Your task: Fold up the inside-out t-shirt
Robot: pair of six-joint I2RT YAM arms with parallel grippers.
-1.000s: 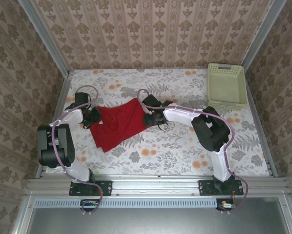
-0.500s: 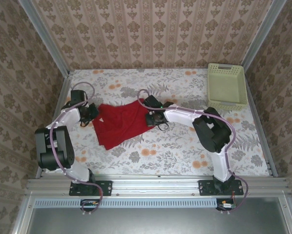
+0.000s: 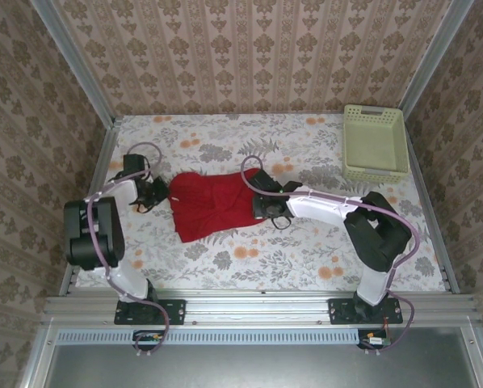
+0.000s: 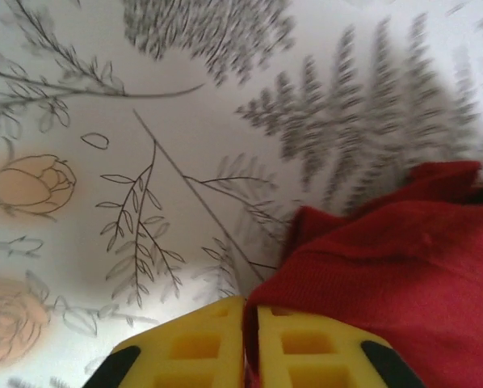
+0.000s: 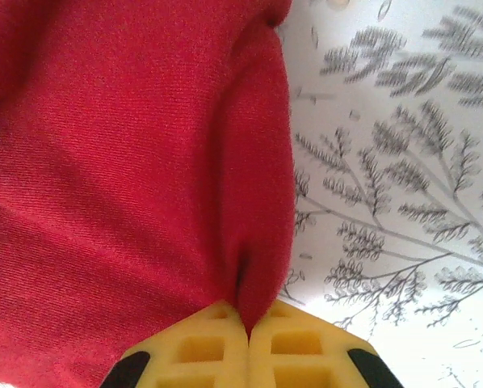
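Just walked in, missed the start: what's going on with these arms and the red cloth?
Two robot arms are working on a red t-shirt on the flowered table. The left gripper is pinched shut on its left edge, the right gripper on a fold at its right edge. The shirt lies bunched between them, not yet folded. A basket sits apart in the far right corner.

Left tool [image 4: 245, 311], right tool [image 5: 248, 317]: both pinched closed
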